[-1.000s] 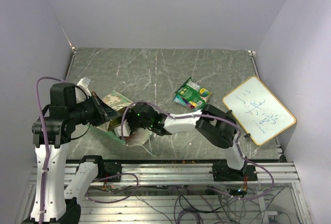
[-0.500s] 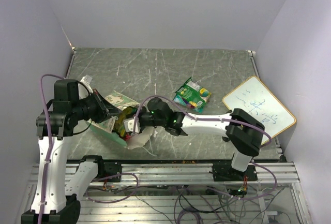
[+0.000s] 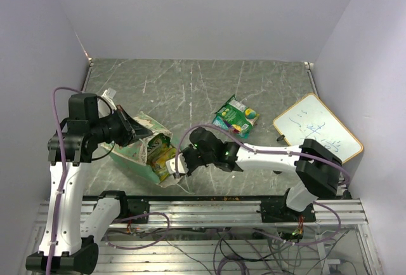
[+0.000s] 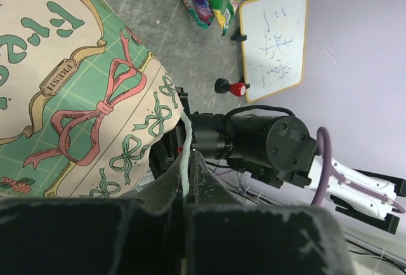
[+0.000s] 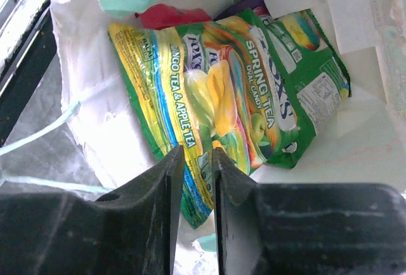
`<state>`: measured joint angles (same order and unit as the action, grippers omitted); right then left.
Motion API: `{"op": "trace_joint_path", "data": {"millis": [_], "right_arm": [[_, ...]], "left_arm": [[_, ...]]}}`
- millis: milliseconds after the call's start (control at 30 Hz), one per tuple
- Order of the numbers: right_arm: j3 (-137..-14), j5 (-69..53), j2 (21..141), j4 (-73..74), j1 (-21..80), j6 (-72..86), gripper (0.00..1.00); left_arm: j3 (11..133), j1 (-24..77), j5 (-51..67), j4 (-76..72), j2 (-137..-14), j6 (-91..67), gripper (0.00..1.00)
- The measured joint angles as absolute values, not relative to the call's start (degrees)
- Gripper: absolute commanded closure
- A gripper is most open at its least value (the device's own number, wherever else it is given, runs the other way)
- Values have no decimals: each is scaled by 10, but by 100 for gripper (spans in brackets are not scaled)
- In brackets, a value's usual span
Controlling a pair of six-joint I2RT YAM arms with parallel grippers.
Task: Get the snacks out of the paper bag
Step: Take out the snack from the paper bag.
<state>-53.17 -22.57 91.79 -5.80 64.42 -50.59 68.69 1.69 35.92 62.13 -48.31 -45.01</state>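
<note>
My right claw (image 5: 198,160), pressed nearly together, at glossy green foil snack packet (image 5: 235,84) in mouth of tan-and-mint paper bag (image 4: 82,84); my left claw (image 4: 185,173) clamped on bag's rim; more packets (image 3: 236,115) well apart beyond

L arm stands tall, elbow bent, L gripper (image 4: 186,176) pinched on the paper bag (image 4: 82,97) rim. R arm lies low, reaching across to the L; R gripper (image 5: 198,160) opens at a green snack (image 5: 216,91).

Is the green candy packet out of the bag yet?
Not quite. The packet lies in the mouth of the bag, on its white lining, edge close to the right gripper.
</note>
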Motion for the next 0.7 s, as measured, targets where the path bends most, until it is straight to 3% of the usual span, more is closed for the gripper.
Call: {"op": "trace_joint_path", "data": {"millis": [100, 200, 400, 533, 700], "right_arm": [[-532, -225, 919, -43, 648, -526, 57], [-531, -216, 925, -37, 659, -546, 35], [-526, -194, 940, -49, 692, -568, 34], [-521, -149, 963, -89, 716, -569, 38], [-525, -75, 995, -130, 737, -576, 74]], "left_arm": [[687, 17, 366, 618, -491, -449, 93], [687, 17, 369, 617, -502, -448, 93], [687, 17, 373, 611, -507, -449, 93], [687, 17, 373, 609, -503, -452, 93], [687, 17, 377, 610, -496, -457, 93]]}}
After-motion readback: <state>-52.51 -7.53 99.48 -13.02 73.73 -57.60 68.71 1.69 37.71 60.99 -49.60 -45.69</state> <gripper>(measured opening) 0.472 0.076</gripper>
